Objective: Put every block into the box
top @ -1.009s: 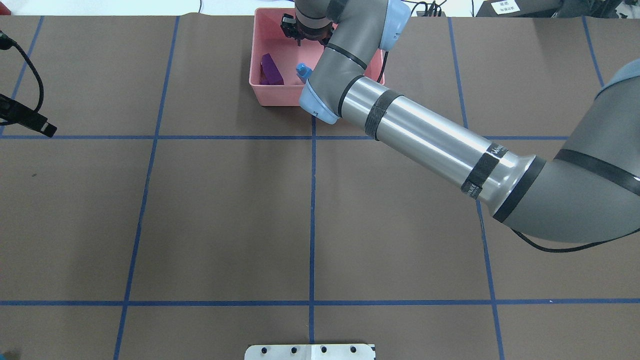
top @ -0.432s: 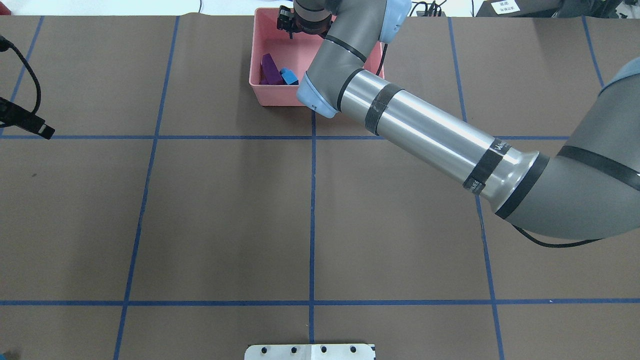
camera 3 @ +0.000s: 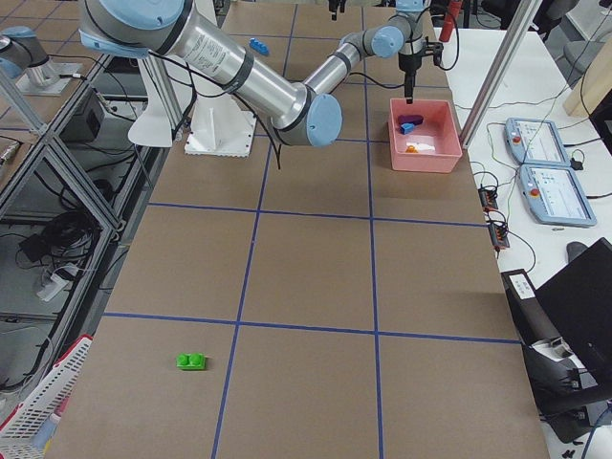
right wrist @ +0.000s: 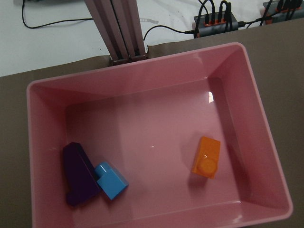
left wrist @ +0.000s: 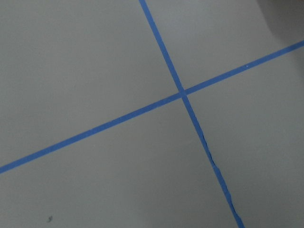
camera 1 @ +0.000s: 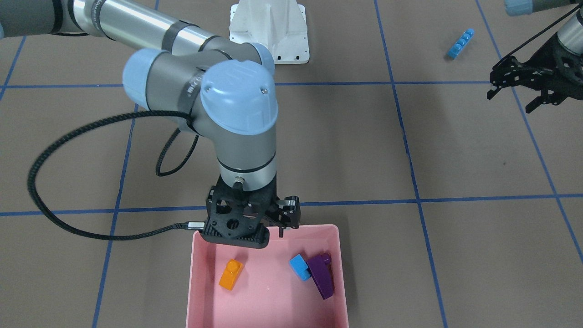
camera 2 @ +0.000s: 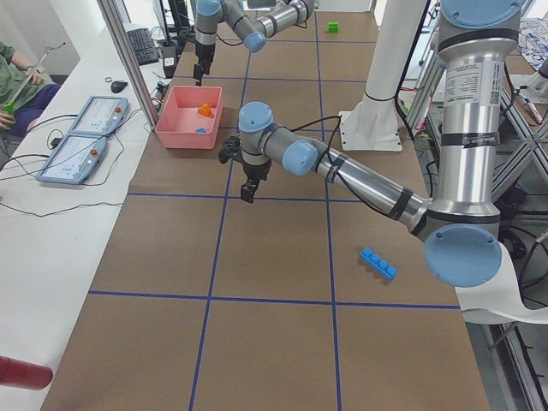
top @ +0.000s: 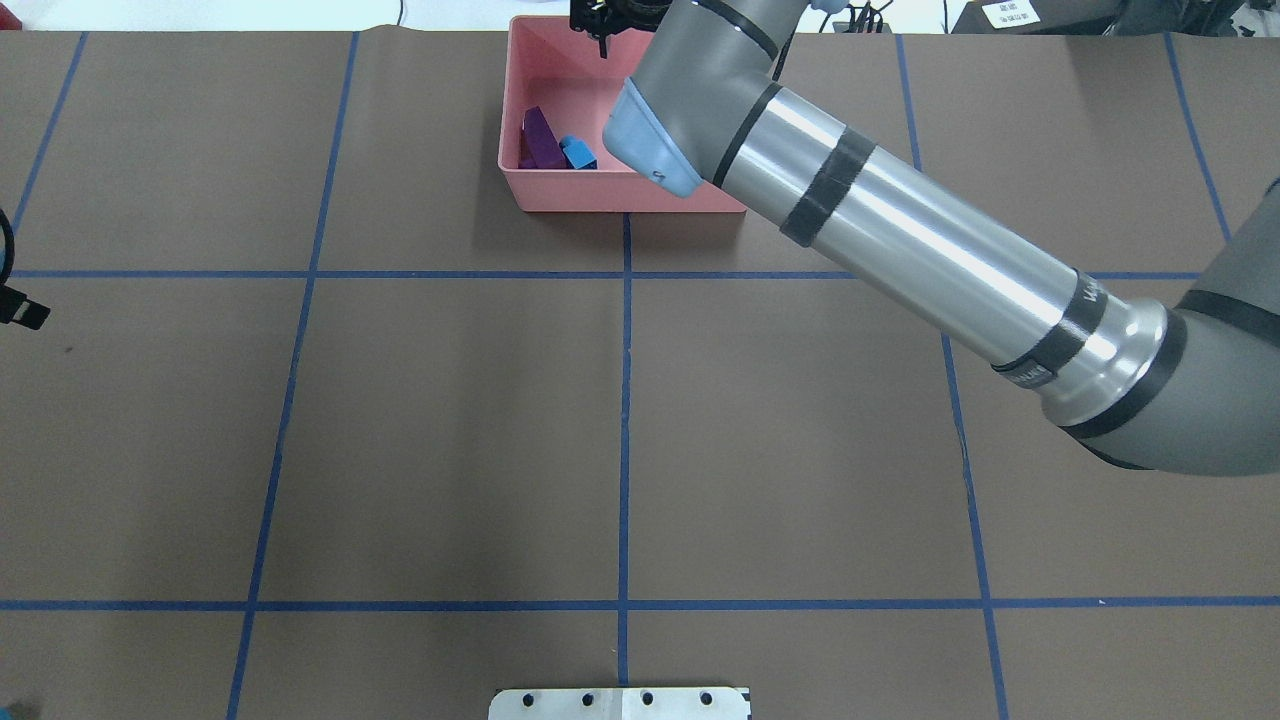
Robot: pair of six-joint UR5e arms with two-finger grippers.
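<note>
Pink box [camera 1: 268,300] holds three blocks: orange [camera 1: 231,274] lying alone, small light-blue [camera 1: 299,267] touching the purple sloped one [camera 1: 321,275]. Long four-stud blue [camera 1: 460,43] lies on the mat, well apart from the box, near the left gripper [camera 1: 509,101]; its fingers are spread, nothing between them. Green two-stud [camera 3: 191,361] sits on the mat, far from the box. Right gripper [camera 1: 241,228] hangs over the box rim, fingers spread.

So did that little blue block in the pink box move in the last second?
Yes. In the overhead view the blue block has shifted left across the box and now lies right against the purple block, which stayed put.
</note>
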